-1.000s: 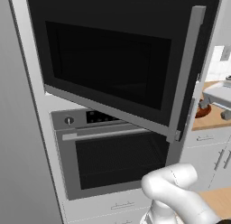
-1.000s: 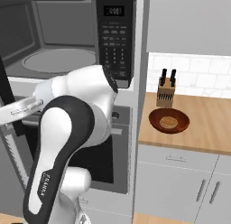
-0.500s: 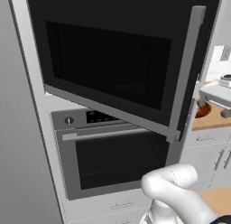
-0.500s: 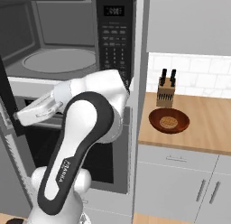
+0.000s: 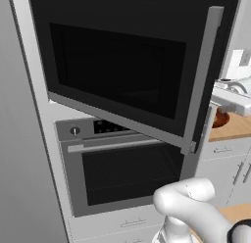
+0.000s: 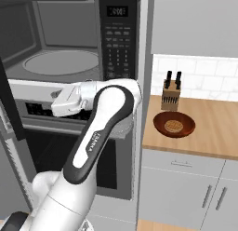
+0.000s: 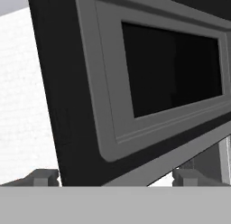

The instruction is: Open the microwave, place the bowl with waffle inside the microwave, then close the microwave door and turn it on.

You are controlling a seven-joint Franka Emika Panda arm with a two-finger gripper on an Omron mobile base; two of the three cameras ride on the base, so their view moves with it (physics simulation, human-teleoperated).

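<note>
The microwave (image 6: 118, 48) stands open, showing its grey cavity and round turntable (image 6: 60, 62). The microwave door (image 5: 117, 73) is swung wide toward the base, its silver vertical handle (image 5: 206, 80) on the free edge. My gripper (image 6: 55, 106) hovers below the cavity, pointing left at the door's inner side (image 7: 171, 65). It is open, both fingertips (image 7: 43, 178) well apart with nothing held. The reddish-brown bowl (image 6: 174, 125) with the waffle (image 6: 173, 126) rests on the wooden counter (image 6: 214, 132) to the right, apart from the gripper. The oven column's edge and my hand partly hide the bowl (image 5: 220, 118) in the left base view.
A steel-fronted oven (image 5: 122, 163) with a horizontal bar handle sits under the microwave. A knife block (image 6: 171, 92) stands just behind the bowl against the tiled wall. Grey cabinet doors (image 6: 186, 193) run below the counter.
My hand has drawn back to the right, away from the door's free edge and toward the oven column. The door stays swung open and the bowl has not moved.
</note>
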